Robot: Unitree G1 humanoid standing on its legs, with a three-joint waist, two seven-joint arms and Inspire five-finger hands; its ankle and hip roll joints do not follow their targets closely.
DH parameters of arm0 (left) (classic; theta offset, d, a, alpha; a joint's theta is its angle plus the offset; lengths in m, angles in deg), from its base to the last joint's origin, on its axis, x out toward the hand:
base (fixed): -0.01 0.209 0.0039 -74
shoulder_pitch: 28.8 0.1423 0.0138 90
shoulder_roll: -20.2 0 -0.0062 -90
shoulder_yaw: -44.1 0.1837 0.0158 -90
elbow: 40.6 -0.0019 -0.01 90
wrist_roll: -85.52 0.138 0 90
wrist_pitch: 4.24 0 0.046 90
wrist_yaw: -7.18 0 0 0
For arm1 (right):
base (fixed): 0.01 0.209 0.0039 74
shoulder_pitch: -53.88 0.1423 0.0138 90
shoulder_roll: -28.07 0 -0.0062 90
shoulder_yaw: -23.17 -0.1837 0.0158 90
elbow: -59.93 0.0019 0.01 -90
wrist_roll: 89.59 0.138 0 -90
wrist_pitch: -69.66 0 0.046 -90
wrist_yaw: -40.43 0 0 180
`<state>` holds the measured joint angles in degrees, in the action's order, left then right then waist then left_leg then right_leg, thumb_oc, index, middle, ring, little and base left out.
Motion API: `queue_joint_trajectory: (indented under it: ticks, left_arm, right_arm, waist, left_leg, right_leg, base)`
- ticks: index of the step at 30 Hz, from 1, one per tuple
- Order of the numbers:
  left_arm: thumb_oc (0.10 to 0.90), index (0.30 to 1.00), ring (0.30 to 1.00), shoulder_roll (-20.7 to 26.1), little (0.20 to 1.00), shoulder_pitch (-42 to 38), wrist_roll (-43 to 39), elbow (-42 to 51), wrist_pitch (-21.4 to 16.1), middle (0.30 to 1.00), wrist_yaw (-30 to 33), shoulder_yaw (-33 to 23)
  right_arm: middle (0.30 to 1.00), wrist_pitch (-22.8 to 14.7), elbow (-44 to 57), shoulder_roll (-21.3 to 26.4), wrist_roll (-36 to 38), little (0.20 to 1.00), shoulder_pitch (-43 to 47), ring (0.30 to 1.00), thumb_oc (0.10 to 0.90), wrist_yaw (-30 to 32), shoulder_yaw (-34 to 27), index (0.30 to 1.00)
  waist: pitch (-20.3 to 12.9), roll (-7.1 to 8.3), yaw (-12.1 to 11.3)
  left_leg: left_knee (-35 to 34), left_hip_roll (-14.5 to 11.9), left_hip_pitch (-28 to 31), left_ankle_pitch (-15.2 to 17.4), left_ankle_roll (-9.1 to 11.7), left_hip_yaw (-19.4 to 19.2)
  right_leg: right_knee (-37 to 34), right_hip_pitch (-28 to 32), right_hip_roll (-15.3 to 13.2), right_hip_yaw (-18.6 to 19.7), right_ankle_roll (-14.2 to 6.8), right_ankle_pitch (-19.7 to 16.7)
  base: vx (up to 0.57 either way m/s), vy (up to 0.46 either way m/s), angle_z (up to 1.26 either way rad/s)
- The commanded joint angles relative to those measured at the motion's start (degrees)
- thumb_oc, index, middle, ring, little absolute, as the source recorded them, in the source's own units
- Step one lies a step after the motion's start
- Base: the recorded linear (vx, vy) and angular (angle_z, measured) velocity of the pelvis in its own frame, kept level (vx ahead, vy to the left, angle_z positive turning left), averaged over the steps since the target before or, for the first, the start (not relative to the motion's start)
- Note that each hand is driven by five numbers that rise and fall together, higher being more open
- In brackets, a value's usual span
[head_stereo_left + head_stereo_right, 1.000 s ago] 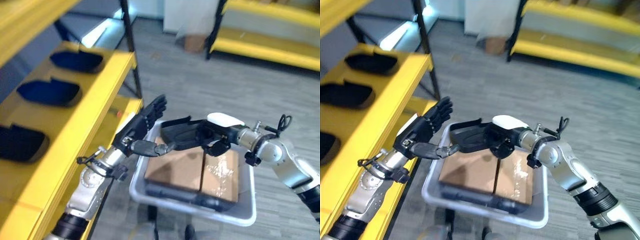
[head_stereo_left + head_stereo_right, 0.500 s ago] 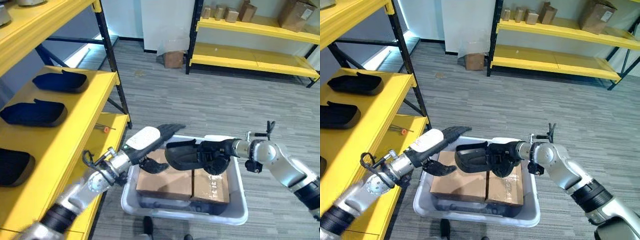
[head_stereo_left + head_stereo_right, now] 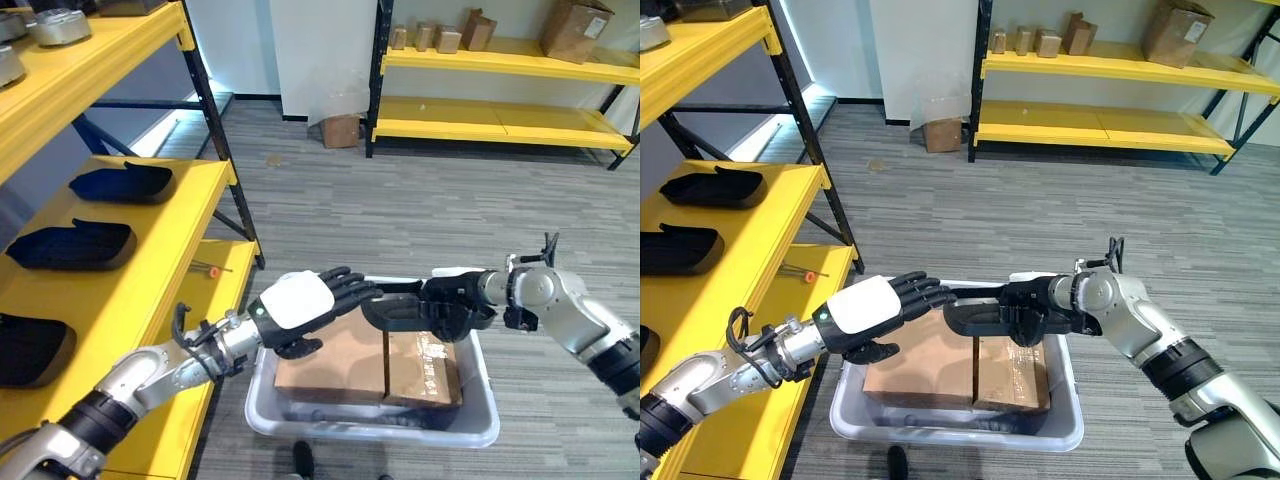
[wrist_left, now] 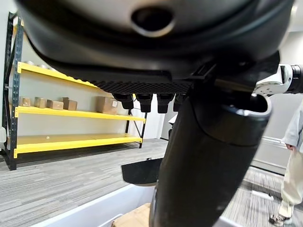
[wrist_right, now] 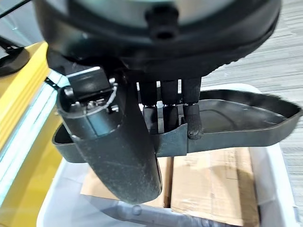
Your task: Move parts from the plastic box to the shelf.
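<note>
Since a second ago the left hand (image 3: 300, 305) has turned over from an upright, spread pose beside the shelf to lie palm-down, its fingers now reaching the near end of the black part (image 3: 985, 315); the camera has also risen, so the whole scene has shifted. Right hand (image 3: 1040, 305): fingers and thumb curled round the rim of the black part, a shallow tray-like moulding, held level above the plastic box (image 3: 480, 425). Left hand: fingers straight and open at the part's end, not gripping it. Plastic box: pale grey, on the floor beside the yellow shelf (image 3: 150, 270), holding two brown cartons (image 3: 370, 365) side by side. Shelf: three more black parts (image 3: 120, 183) lie in a row on its middle level; a small orange-tipped tool (image 3: 210, 268) lies on the lower level. A person's sleeve and leg (image 4: 291, 161) show in the left wrist view.
</note>
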<state>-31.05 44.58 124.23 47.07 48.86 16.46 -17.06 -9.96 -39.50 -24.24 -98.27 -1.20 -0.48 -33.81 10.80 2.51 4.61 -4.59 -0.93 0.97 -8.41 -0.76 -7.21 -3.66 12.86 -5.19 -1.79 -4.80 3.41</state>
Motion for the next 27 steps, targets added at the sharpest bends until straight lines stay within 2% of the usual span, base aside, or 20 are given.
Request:
queue_joint_trajectory:
  ticks: [1, 6, 13, 17, 27]
  left_arm:
    - [0.9, 1.0, 1.0, -1.0, 1.0, -1.4, -4.3, -0.9, -1.8, 1.0, 5.2, -4.5]
    - [0.9, 1.0, 1.0, -2.8, 1.0, 0.2, 0.0, -1.1, -0.1, 1.0, 6.9, -4.9]
    - [0.9, 1.0, 1.0, -5.7, 1.0, -0.2, 4.6, -4.5, 2.3, 1.0, 11.9, -3.0]
    - [0.9, 1.0, 1.0, -7.0, 1.0, -1.5, 5.4, -5.7, 3.2, 1.0, 13.2, -1.2]
    - [0.9, 1.0, 1.0, -7.8, 1.0, -3.7, 8.2, -6.6, 6.7, 1.0, 15.3, 1.1]
  right_arm:
    - [0.3, -2.4, 1.5, 0.2, 4.9, 0.3, 10.5, 0.3, 0.4, 3.1, -0.6, 0.3]
    - [0.3, 1.3, 7.3, -2.9, 6.2, 0.3, 9.5, 0.3, 0.4, 0.2, -2.7, 0.3]
    - [0.3, 4.0, 19.1, -5.6, 6.3, 0.3, 6.8, 0.3, 0.4, -1.3, -2.6, 0.3]
    - [0.3, 4.1, 21.2, -6.9, 6.5, 0.3, 7.1, 0.3, 0.4, -0.9, -1.8, 0.3]
    - [0.3, 0.9, 18.6, -8.6, 4.8, 0.3, 7.2, 0.3, 0.4, -1.3, 1.3, 0.3]
  waist:
    - [-6.4, 0.51, -1.2]
    - [-6.3, 0.18, -0.6]
    - [-5.9, 0.24, 0.5]
    - [-5.8, 0.18, 0.7]
    - [-6.0, 0.26, 0.4]
  left_leg:
    - [-0.4, -3.4, 5.4, 7.8, 2.9, -1.8]
    - [-0.4, -3.6, 5.6, 8.0, 2.9, -1.9]
    - [-0.4, -3.9, 5.5, 8.1, 2.8, -2.8]
    - [-0.4, -3.9, 5.5, 8.2, 2.8, -2.8]
    - [-0.4, -4.0, 5.6, 8.3, 2.7, -2.3]
  right_leg:
    - [1.2, -7.2, 0.7, -0.3, -1.7, -5.5]
    - [1.4, -7.5, 0.7, 0.2, -1.6, -5.4]
    - [1.2, -8.1, 0.6, 1.1, -1.9, -5.9]
    - [1.3, -8.4, 0.7, 1.6, -1.9, -5.9]
    - [1.1, -8.3, 0.6, 1.8, -2.1, -6.0]
  base:
    - [0.0, 0.0, 0.0]
    - [0.0, 0.0, 0.0]
    - [-0.01, 0.005, -0.06]
    - [0.0, 0.0, -0.01]
    - [0.0, 0.0, 0.0]
